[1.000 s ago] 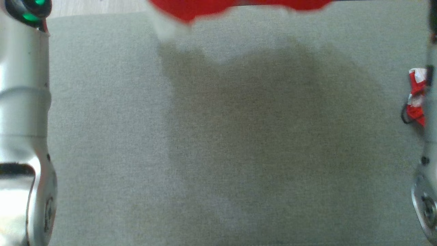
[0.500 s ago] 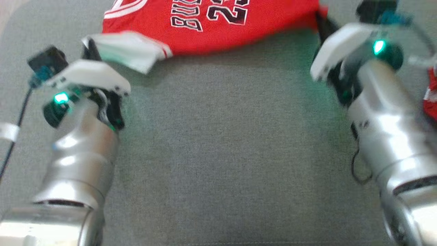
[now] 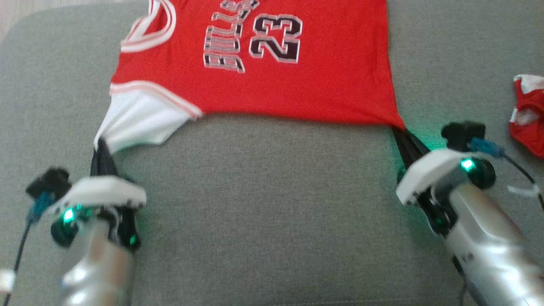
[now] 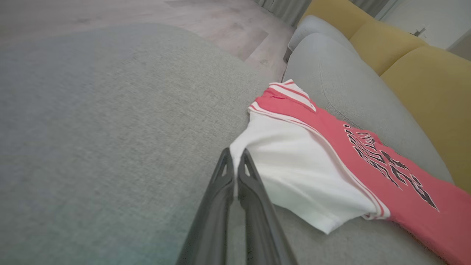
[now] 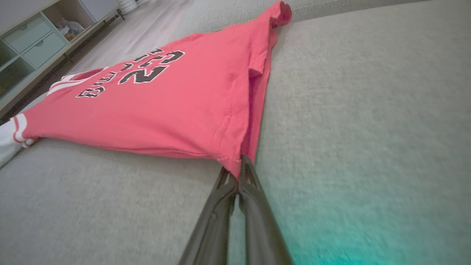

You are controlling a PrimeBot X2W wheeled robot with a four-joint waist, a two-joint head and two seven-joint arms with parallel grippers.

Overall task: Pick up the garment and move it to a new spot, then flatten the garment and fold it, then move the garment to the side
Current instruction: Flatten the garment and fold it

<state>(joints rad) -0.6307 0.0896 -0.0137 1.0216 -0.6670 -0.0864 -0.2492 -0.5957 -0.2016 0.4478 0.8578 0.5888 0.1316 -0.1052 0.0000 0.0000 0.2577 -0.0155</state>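
Observation:
A red jersey with a black "23", white trim and a white sleeve lies spread across the grey sofa cushion, print side up. My left gripper is shut on the tip of its white sleeve, at the garment's near left corner. My right gripper is shut on the near right hem corner of the red jersey. The cloth is pulled taut between the two grips. Both pairs of fingers pinch the fabric at their tips, low over the cushion.
A second small red and white garment lies crumpled at the cushion's right edge. Yellow sofa backs stand behind the grey cushions. A pale cabinet with drawers stands across the wooden floor. Bare cushion stretches toward me.
The head camera has held still. Both grippers have drawn the jersey toward me, and more of it lies spread on the cushion.

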